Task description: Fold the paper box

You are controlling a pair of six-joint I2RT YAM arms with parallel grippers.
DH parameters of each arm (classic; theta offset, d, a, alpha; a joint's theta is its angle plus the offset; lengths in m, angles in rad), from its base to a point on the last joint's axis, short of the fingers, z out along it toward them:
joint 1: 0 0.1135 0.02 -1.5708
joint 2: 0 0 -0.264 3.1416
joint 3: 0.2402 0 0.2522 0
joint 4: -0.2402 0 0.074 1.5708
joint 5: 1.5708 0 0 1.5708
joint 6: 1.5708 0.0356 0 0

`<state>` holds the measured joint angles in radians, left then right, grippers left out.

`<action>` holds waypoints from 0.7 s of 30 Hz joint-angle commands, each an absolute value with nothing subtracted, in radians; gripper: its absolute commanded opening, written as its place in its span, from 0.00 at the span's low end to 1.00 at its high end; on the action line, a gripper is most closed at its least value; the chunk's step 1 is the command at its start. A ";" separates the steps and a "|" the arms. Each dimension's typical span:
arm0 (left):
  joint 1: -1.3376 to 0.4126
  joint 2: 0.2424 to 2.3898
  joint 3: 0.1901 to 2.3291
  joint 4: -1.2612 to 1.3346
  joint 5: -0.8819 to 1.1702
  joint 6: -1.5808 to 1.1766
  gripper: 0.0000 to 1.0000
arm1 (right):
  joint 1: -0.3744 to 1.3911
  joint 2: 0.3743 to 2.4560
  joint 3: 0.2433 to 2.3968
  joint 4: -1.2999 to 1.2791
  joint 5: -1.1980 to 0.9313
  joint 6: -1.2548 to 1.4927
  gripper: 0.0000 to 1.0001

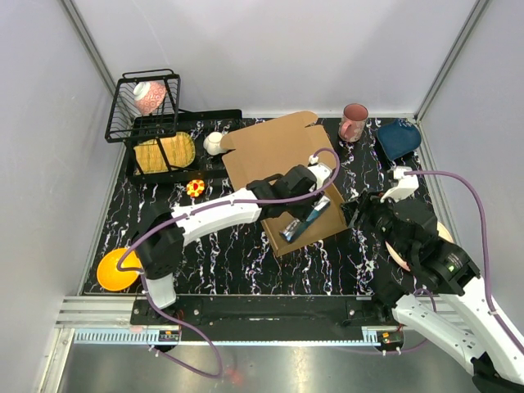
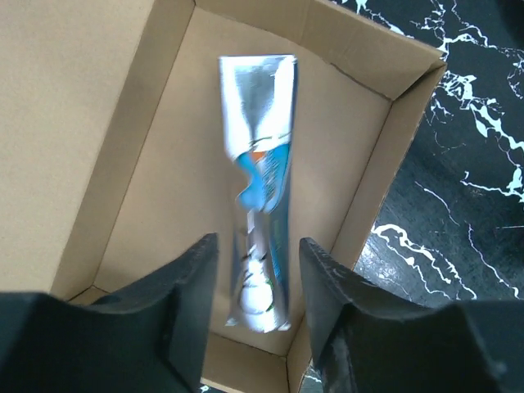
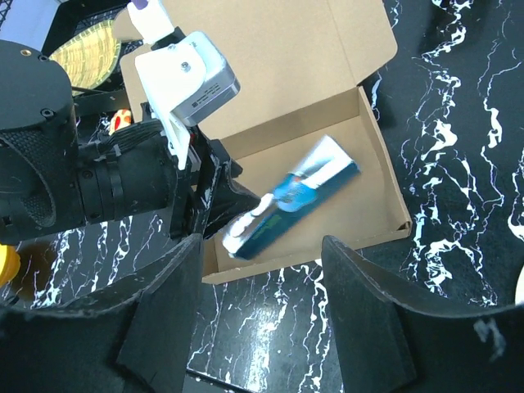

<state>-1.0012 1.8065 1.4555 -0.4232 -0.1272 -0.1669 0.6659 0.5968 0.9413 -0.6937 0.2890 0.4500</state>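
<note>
Brown corrugated cardboard makes up the paper box (image 1: 266, 151), a shallow rectangular tray with its flat lid tipped back, sitting mid-way across the black, white-veined table (image 1: 237, 254). A glossy silver-and-blue tube (image 2: 260, 164) lies lengthwise inside. The left gripper (image 2: 258, 254) hovers over the tube's white end, fingers parted wider than the tube and gripping nothing. The right gripper (image 3: 260, 246) hangs beside the box, spread wide and empty.

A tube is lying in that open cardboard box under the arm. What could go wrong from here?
1. The tube lies slanted in the paper box, its end below the open fingers of the left gripper; coming down could snag it or drag the box.
2. If the tube ends up leaning on a wall, the raised lid may not close flat.
</note>
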 commanded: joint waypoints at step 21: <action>-1.011 1.132 0.688 -0.206 -0.657 -1.078 0.99 | 0.467 0.954 0.875 -0.461 0.421 0.568 0.71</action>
<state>-0.9970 1.1660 0.8574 -0.2970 -0.5686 -0.7532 0.5888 0.9043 0.9062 -0.6209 0.4728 0.5285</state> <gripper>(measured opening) 0.984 0.713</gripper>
